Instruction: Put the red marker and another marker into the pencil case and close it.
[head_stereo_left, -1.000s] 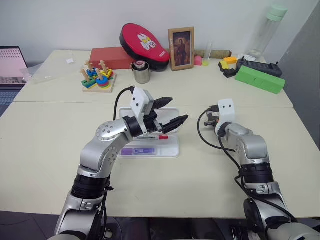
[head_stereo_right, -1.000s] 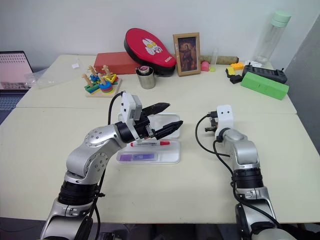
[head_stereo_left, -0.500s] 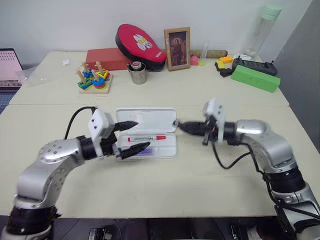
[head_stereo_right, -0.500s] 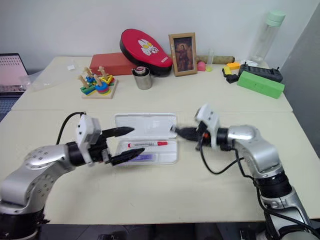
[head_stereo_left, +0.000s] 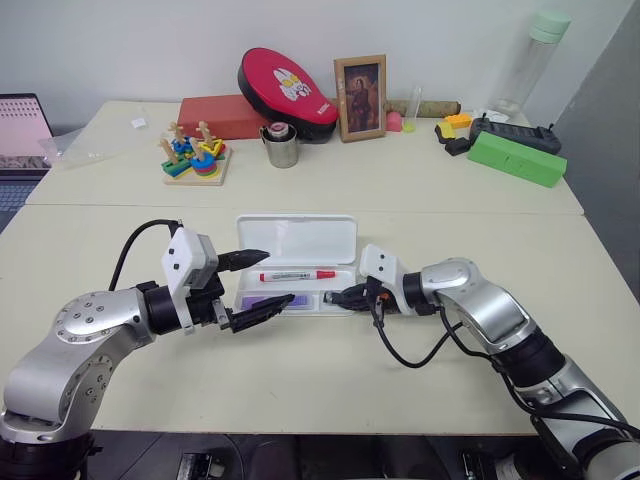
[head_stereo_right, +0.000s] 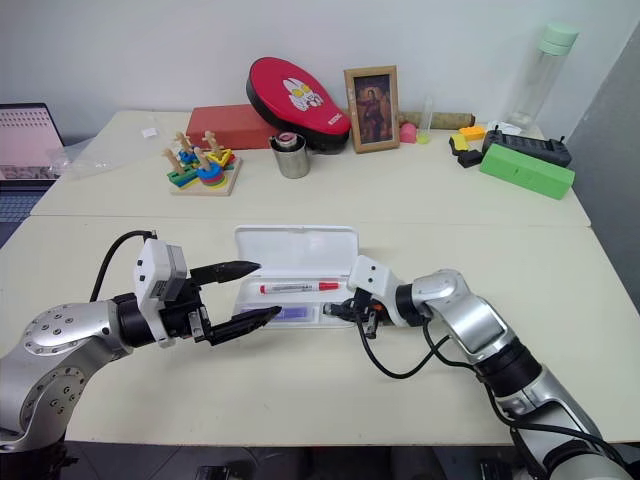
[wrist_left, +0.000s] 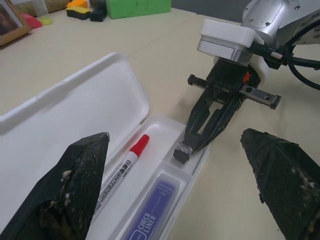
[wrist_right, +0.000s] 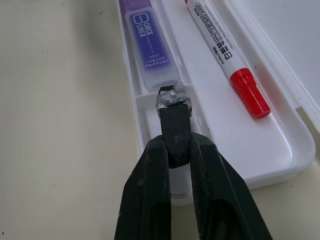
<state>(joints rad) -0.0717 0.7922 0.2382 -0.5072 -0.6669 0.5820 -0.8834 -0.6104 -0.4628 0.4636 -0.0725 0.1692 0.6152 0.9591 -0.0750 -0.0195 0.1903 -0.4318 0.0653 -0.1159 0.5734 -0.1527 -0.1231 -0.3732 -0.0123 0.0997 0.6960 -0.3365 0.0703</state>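
Since the earlier frames the right end effector (wrist_right: 177, 150) has swung in from the tabletop's (head_stereo_left: 420, 190) right side to the pencil case (head_stereo_left: 342, 290), and the left end effector (head_stereo_left: 262, 280) has drawn back to the case's left end. Pencil case: lid open at an angle; contents, red marker (head_stereo_left: 297, 274) in the rear channel, lavender marker (wrist_right: 150, 42) in the front compartment. Right end effector: fingers pinching a small dark grey piece (wrist_right: 173, 117) over the front compartment, just beside the lavender marker; left end effector: fingers spread wide, empty.
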